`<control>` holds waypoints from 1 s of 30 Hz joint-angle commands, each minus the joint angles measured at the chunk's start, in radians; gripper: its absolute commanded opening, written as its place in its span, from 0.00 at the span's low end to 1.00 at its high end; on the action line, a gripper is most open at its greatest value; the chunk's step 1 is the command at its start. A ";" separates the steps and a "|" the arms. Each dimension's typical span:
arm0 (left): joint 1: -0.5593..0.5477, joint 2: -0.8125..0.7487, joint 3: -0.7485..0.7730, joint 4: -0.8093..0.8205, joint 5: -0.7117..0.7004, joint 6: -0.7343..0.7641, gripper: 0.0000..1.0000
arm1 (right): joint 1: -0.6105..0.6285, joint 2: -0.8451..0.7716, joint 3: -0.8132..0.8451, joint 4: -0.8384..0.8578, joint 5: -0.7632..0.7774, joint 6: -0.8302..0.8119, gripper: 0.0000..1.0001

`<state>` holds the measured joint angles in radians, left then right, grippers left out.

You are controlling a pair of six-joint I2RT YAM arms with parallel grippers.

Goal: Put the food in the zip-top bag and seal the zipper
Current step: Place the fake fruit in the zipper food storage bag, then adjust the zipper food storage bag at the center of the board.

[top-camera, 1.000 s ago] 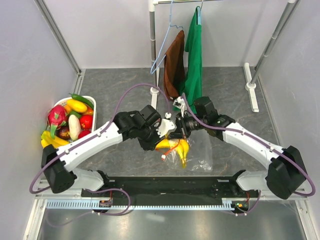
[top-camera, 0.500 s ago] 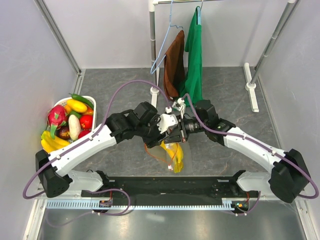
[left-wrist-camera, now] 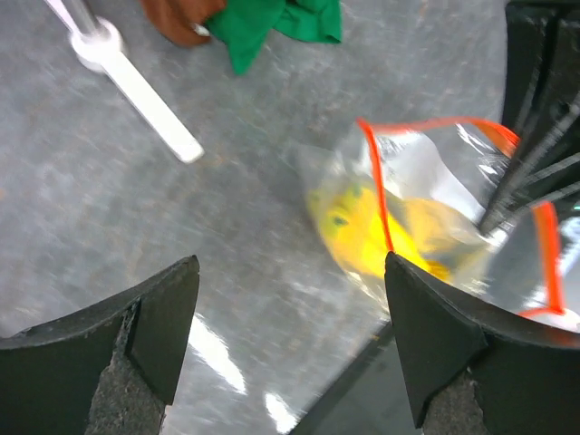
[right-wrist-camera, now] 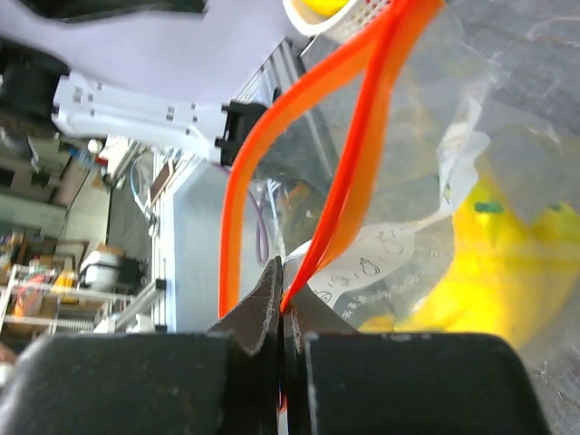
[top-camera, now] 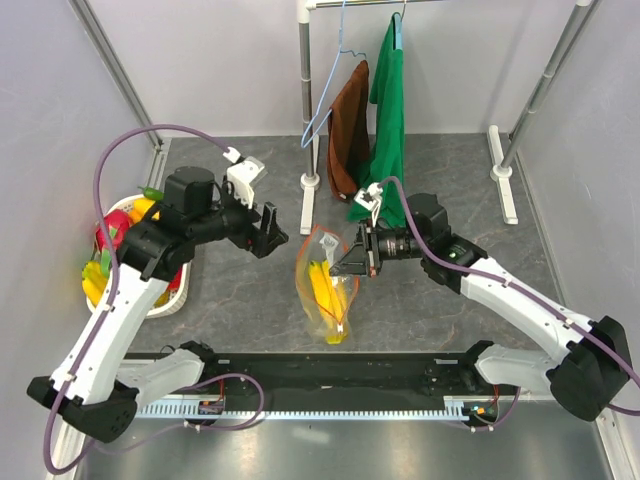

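**Zip-top bag held up by one lip, banana bunch inside**

Zip-top bag (top-camera: 336,316) hangs at mid-table between the two arms, mouth uppermost and gaping. The right gripper (top-camera: 352,258) is clenched on the rim and pinches one side of the zipper (left-wrist-camera: 374,190), the red-orange strip that loops round the opening. The left gripper (top-camera: 268,232) stands apart to the left of the bag, jaws spread wide with nothing between them. Whether the bag's bottom rests on the table (top-camera: 450,180) I cannot tell.

The film looks thin, light and limp, with no stiffness of its own, so it will likely sag or fold wherever it is not held. It also looks slick, so a pinch on bare film would probably slip. The zipper strip is the thicker part and the best place to grip. With the weight sitting low and only one lip held, the mouth may fold shut, and a second hold on the opposite lip would keep it open.

The bag is clear and crinkly, with glare on its folds and a white printed label that shows in the right wrist view. The yellow banana bunch (top-camera: 322,286) shows through the film. More food (top-camera: 108,232) lies in a white basket (top-camera: 124,204) at the left wall, partly hidden by the left arm
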<state>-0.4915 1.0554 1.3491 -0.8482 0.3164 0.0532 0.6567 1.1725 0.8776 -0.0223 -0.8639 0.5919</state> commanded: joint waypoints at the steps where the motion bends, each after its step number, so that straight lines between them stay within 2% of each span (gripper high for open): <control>1: 0.028 0.034 0.015 -0.095 0.118 -0.188 0.88 | -0.005 -0.033 0.101 -0.053 0.153 0.054 0.00; 2: 0.028 0.046 0.021 -0.103 0.124 -0.228 0.88 | -0.005 -0.028 0.116 -0.127 0.189 0.052 0.00; 6: 0.039 0.081 0.024 -0.098 0.208 -0.274 0.89 | -0.005 -0.030 0.147 -0.243 0.291 -0.023 0.00; 10: 0.033 0.087 -0.040 0.010 0.277 -0.314 0.92 | -0.005 -0.042 0.112 -0.251 0.298 -0.021 0.00; 14: 0.031 0.130 -0.088 0.005 0.257 -0.308 0.93 | -0.005 -0.039 0.107 -0.264 0.342 -0.052 0.00; 17: 0.022 0.138 -0.105 0.050 0.289 -0.317 0.90 | -0.005 -0.030 0.104 -0.261 0.368 -0.034 0.00; 25: -0.067 0.261 -0.055 0.081 0.247 -0.325 0.84 | -0.003 0.009 0.130 -0.246 0.358 -0.029 0.00; 27: -0.082 0.285 -0.047 0.087 0.251 -0.322 0.77 | -0.005 0.012 0.135 -0.257 0.362 -0.035 0.01; 28: -0.085 0.291 -0.038 0.086 0.254 -0.314 0.61 | -0.005 0.013 0.138 -0.272 0.370 -0.047 0.01; 30: -0.085 0.299 -0.030 0.081 0.260 -0.297 0.42 | -0.005 0.013 0.153 -0.295 0.382 -0.069 0.05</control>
<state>-0.5686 1.3479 1.2541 -0.8066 0.5545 -0.2512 0.6544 1.1805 0.9806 -0.2966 -0.5148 0.5602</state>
